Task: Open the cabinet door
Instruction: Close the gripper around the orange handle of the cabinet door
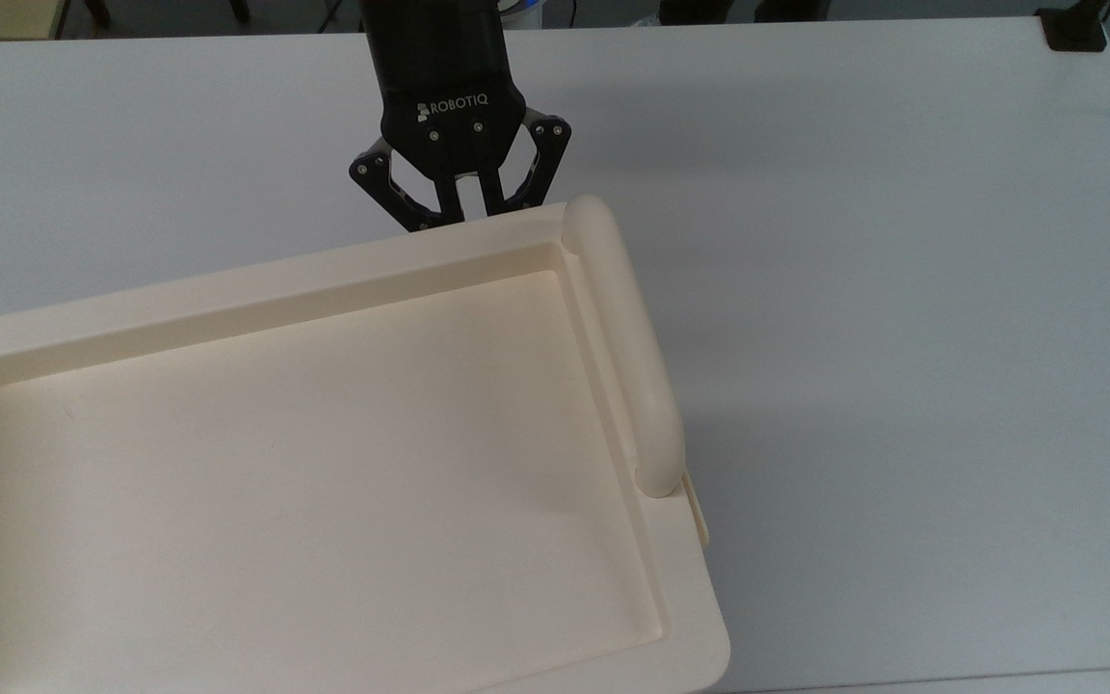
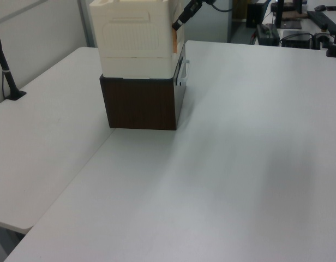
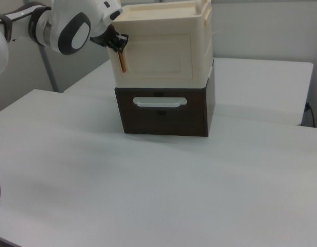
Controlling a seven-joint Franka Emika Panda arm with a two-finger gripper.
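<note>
While the arm reaches in level with the cabinet's [image 3: 166,46] upper corner, the end effector [image 1: 461,207] has its fingers drawn nearly together at the reddish-brown strip on the edge of the cabinet door [image 3: 161,55]; whether they pinch it I cannot tell. Beneath the cabinet sits a dark brown drawer box [image 3: 166,110]. Around the cabinet, the white table [image 1: 902,289] lies bare.

Cabinet [image 1: 324,280] rim hiding jaws' tips.
</note>
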